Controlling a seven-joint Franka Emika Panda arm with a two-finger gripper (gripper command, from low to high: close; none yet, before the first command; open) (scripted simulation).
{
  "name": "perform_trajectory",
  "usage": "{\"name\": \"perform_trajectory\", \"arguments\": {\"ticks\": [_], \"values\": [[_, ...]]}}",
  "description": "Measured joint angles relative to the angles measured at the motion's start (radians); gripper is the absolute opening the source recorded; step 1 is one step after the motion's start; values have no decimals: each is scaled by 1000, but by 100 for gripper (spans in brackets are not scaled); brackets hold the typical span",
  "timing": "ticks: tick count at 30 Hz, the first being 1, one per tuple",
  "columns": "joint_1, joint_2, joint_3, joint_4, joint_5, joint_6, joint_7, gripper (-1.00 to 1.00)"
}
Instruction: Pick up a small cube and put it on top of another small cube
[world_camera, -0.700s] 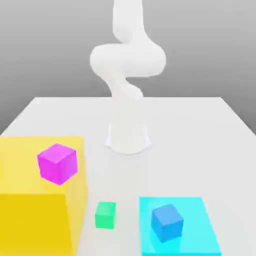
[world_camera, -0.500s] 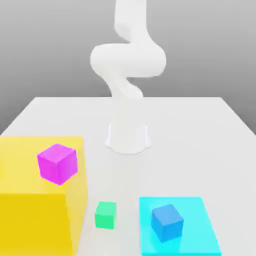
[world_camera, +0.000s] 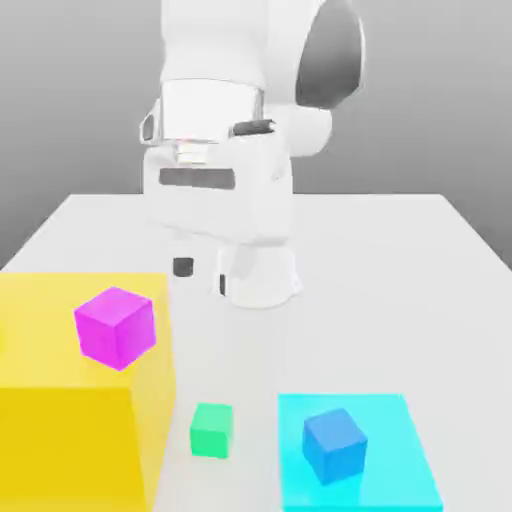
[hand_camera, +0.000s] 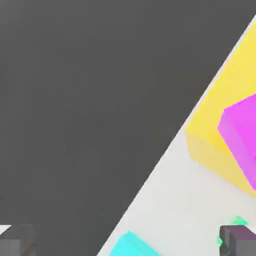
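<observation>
- nothing of the task is done yet: the green cube (world_camera: 212, 430) sits alone on the white table (world_camera: 400, 270), untouched and nowhere near being stacked.
- in the exterior view the green cube lies in the gap between the yellow block (world_camera: 70, 420) at its 9 o'clock and the cyan pad (world_camera: 390, 480) at its 3 o'clock, just beside the yellow wall and a little further from the pad.
- the gripper (world_camera: 203, 275) hangs well above the table at about 12 o'clock from the green cube, fingers spread wide apart and holding nothing.
- the magenta cube (world_camera: 115, 327) rests on top of the yellow block; the blue cube (world_camera: 334, 444) rests on the cyan pad.
- all that is left: descend, grasp, lift, carry, and set down on another cube.
- room looks tight on the yellow side; my judgement is that the tall wall could catch a finger unless the jaws straddle along the 12-to-6 line.
- the table edge runs close at 6 o'clock of the green cube; open floor lies toward 12 o'clock.
</observation>
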Motion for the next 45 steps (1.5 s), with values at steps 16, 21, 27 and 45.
{"name": "perform_trajectory", "arguments": {"ticks": [16, 21, 27, 45], "values": [[2, 445, -84, -124, -186, 289, 663, 0], [51, 540, -143, -105, -222, 366, 692, -100], [42, 516, -131, -110, -211, 348, 684, -100], [48, 377, -3, 95, -405, -7, 60, -100]]}}
